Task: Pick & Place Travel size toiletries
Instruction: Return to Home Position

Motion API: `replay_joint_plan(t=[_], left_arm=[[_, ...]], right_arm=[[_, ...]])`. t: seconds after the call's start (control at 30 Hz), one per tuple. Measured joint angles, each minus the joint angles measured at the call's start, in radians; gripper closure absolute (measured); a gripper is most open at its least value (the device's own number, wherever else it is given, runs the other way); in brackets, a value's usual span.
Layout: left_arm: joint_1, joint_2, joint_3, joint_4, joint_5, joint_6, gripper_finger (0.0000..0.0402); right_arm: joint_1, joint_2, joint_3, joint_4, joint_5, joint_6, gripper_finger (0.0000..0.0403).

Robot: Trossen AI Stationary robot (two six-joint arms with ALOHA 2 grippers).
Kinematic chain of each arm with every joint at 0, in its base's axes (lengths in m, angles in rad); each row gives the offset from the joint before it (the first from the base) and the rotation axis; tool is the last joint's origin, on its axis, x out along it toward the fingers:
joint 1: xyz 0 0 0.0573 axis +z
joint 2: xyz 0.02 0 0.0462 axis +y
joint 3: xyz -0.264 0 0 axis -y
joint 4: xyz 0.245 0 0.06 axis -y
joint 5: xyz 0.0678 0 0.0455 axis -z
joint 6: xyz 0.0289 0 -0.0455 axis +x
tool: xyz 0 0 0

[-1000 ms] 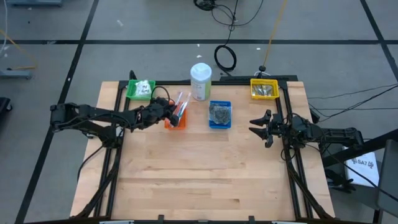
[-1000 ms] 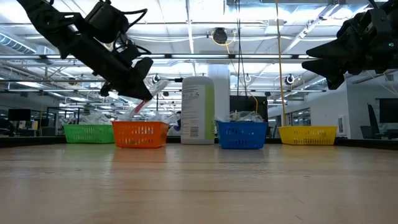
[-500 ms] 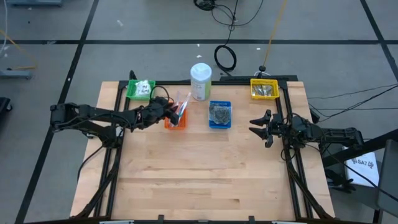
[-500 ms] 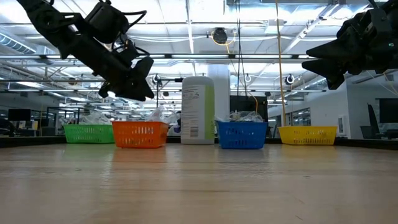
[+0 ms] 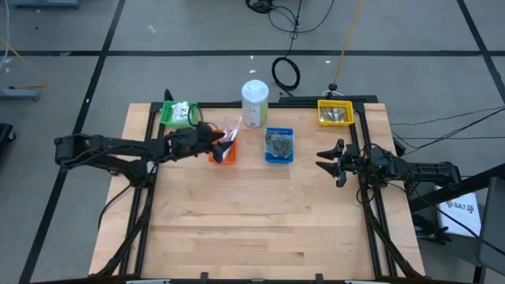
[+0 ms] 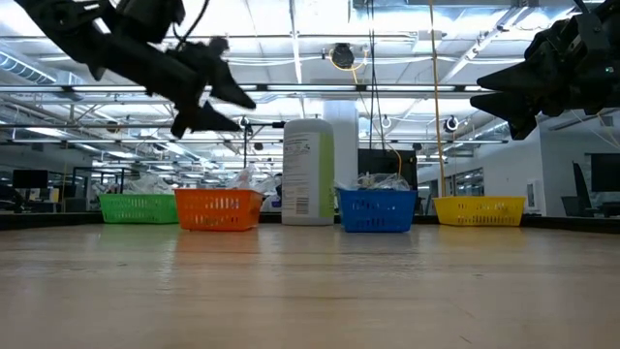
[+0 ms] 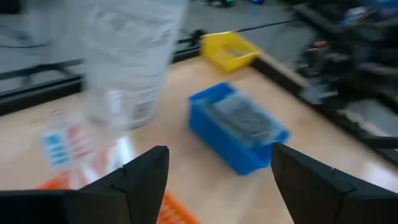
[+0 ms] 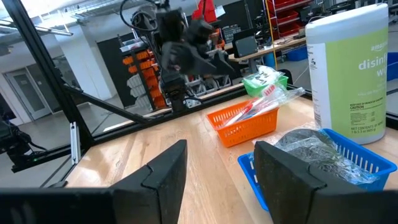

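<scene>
High view: left gripper [image 5: 211, 137], jaws spread and empty, hangs over the orange bin [image 5: 225, 157] near the green-labelled white bottle [image 5: 255, 102]; right gripper [image 5: 323, 160], jaws also spread, waits well apart.

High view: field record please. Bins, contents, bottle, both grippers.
orange plastic bin: clear-wrapped toothbrushes sticking out
blue plastic bin: dark grey puffs in clear wrap
green plastic bin: white wad
yellow plastic bin: silvery items
tall white green-labelled bottle: behind orange and blue bins
left gripper: open, empty, beside orange bin
right gripper: open, empty, near table's right edge
</scene>
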Motion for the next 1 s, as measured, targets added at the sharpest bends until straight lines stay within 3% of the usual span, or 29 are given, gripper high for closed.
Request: replay_joint_plan(t=[0.27, 0.47, 0.57, 0.8, 1.0], left_arm=[[0.0, -0.244, 0.0, -0.006, 0.236, 0.064, 0.0127], [0.0, -0.44, 0.0, -0.034, 0.432, 0.223, 0.0123], [0.0, -0.53, 0.001, -0.124, 0.491, 0.304, 0.0122], [0.0, -0.711, 0.001, -0.395, 0.422, 0.49, 0.0121], [0.0, -0.798, 0.001, -0.627, 0.33, 0.491, 0.0121]], right_arm=[[0.0, 0.0, 0.0, 0.0, 0.0, 0.0, 0.0227], [0.0, 0.0, 0.0, 0.0, 0.0, 0.0, 0.0226], [0.0, 0.0, 0.0, 0.0, 0.0, 0.0, 0.0228], [0.0, 0.0, 0.0, 0.0, 0.0, 0.0, 0.0227], [0.0, 0.0, 0.0, 0.0, 0.0, 0.0, 0.0226]])
